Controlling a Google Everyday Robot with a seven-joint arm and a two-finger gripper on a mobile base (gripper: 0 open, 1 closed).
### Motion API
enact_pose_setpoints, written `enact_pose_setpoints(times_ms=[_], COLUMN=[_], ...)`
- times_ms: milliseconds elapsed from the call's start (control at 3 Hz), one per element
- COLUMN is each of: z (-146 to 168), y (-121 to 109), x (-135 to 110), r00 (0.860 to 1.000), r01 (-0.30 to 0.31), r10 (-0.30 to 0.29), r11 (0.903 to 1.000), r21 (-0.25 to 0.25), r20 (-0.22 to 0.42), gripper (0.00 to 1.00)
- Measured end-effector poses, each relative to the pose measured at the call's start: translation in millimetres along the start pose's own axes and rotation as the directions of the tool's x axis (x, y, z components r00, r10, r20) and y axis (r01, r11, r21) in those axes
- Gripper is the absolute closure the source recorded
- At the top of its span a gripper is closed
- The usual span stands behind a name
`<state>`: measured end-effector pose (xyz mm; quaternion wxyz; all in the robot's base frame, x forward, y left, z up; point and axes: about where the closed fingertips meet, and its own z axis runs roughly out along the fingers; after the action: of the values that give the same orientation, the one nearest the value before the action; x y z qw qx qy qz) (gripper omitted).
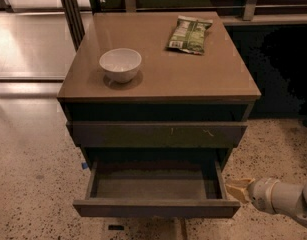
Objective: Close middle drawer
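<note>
Down low on the cabinet, the middle drawer (155, 208) is pulled way out, under the scratched front (158, 134). Tool (237, 189) sits just beside its right front corner, it's together. Bowl (120, 64) and green bag (189, 34) are up on the counter (158, 86).

We log: brown cabinet top (193, 79) carries a white bowl (120, 64) at left and a green snack packet (189, 34) rear right, well apart; gripper (238, 190) low right, below it
</note>
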<state>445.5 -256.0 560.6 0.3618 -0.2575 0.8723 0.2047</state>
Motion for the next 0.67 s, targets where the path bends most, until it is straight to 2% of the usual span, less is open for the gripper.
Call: enact_pose_setpoints(times_ms=[333, 667], z=[0, 8], y=[4, 9], x=[3, 21], r00=[1.000, 0.998], r01=[0.002, -0.048], r10=[-0.002, 0.047], r11=[0.9998, 0.9978], r21=[0.018, 0.044], r20=[0.001, 0.039], gripper=[1.00, 1.00])
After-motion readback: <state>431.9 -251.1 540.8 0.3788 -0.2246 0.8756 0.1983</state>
